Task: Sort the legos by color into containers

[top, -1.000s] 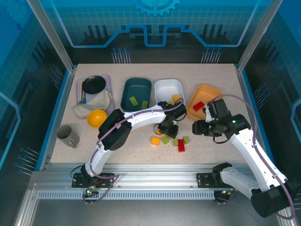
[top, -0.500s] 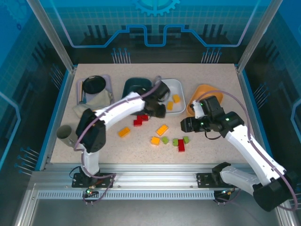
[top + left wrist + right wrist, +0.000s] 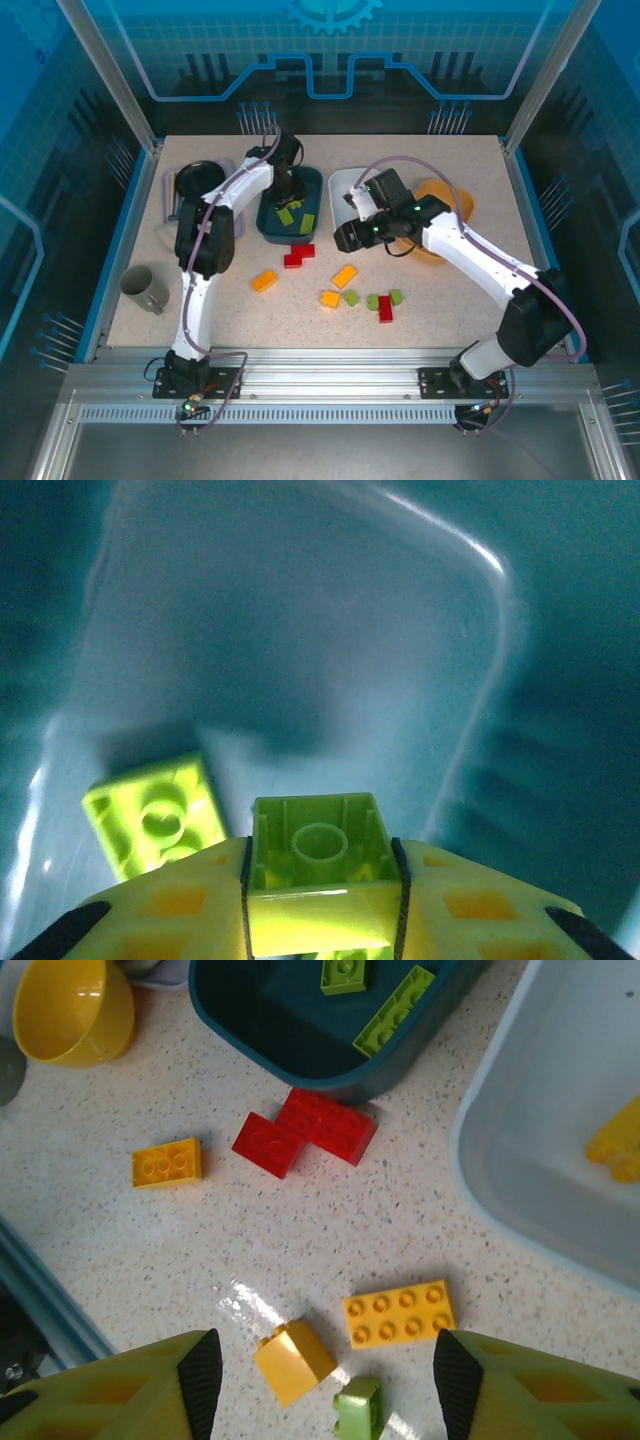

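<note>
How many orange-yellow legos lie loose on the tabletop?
3: a short brick by the red pair, a long brick mid-table, a small block just nearer. The right arm may hide more.

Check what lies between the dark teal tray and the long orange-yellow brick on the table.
Two red bricks, close against the teal tray's wall, then bare tabletop; right wrist view shows it.
</note>
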{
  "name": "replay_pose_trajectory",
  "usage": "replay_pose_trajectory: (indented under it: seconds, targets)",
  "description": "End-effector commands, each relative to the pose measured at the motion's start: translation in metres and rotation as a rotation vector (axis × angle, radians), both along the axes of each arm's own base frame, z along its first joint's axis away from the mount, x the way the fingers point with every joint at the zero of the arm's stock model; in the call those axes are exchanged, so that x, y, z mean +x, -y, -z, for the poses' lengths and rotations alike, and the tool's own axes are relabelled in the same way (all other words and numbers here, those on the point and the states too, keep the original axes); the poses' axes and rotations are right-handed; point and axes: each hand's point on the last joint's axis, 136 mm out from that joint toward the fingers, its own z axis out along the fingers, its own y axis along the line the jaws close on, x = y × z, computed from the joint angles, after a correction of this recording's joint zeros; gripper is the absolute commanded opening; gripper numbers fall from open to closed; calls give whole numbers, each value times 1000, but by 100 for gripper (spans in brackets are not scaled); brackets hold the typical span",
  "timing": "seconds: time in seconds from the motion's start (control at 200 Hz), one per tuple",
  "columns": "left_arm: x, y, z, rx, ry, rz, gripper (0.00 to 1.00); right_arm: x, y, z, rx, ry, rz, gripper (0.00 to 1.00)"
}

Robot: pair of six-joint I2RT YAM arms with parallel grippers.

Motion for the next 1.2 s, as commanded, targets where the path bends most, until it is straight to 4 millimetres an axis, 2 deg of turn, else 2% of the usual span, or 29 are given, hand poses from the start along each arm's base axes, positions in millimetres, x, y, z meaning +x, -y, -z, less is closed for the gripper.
replay_pose_trajectory:
  seconds: [0.0, 0.115, 0.22, 0.33, 0.445, 0.55, 0.655, 0.785, 0.905, 0.995, 1.195]
  targets:
    - [5, 3, -1, -22, -33, 1, 37, 4, -10, 2, -48, 4, -30, 61]
    - [3, 2, 5, -19, -48, 1, 45, 4, -17, 15, -90, -13, -51, 62]
    - [2, 1, -2, -21, -38, 4, 57, 2, -16, 28, -162, -31, -45, 63]
    - [-1, -1, -25, -28, 0, -6, 65, -2, -9, 44, -260, -68, -32, 70]
    - [-11, 0, -58, -45, 63, -19, 70, -14, 3, 74, -370, -191, -4, 76]
    - [-33, 6, -82, -29, 105, 24, 72, -22, 4, 95, -389, -295, 63, 82]
    - [-67, 9, -103, 7, 162, 67, 74, -22, 3, 102, -375, -370, 149, 82]
    - [-116, 7, -104, -21, 175, 61, 75, -22, 1, 104, -365, -453, 279, 78]
    - [-149, 12, -102, -49, 163, 66, 75, -29, 3, 112, -375, -551, 414, 74]
    - [-161, 16, -106, -54, 163, 92, 75, -31, 4, 117, -361, -575, 505, 74]
    - [-170, 17, -123, -66, 202, 124, 75, -32, 2, 130, -313, -603, 645, 73]
